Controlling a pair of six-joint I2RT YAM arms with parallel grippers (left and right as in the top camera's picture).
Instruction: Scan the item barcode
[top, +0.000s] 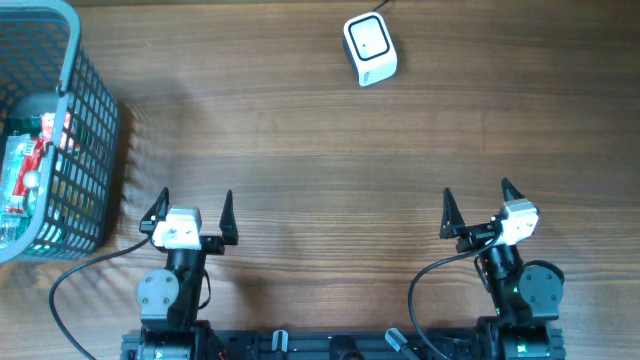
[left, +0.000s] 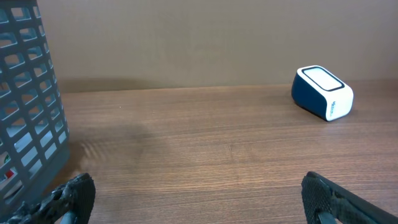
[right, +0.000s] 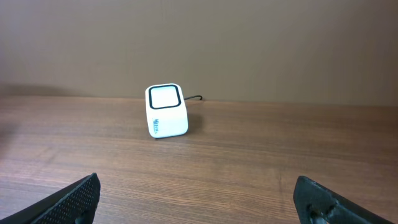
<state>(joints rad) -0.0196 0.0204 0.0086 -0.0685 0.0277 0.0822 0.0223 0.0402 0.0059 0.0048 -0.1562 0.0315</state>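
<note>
The red-and-white packaged item has not been picked up, so the task looks to be at its very start. It lies well apart from both arms, at the far left of the brown wooden desk, inside the grey plastic mesh basket. Seen from above, its long axis runs roughly along the basket's length, away from the robot. The mesh hides which end leads and where the barcode sits. The white box-shaped scanner with a dark-rimmed window stands at the desk's far edge, its window facing up and tilted toward the arms. The left pincer and right pincer both hang at the near edge, fingers spread wide and holding nothing. The next move likely falls to the left arm — reach over the basket rim, grip the item, then carry it to the window.
</note>
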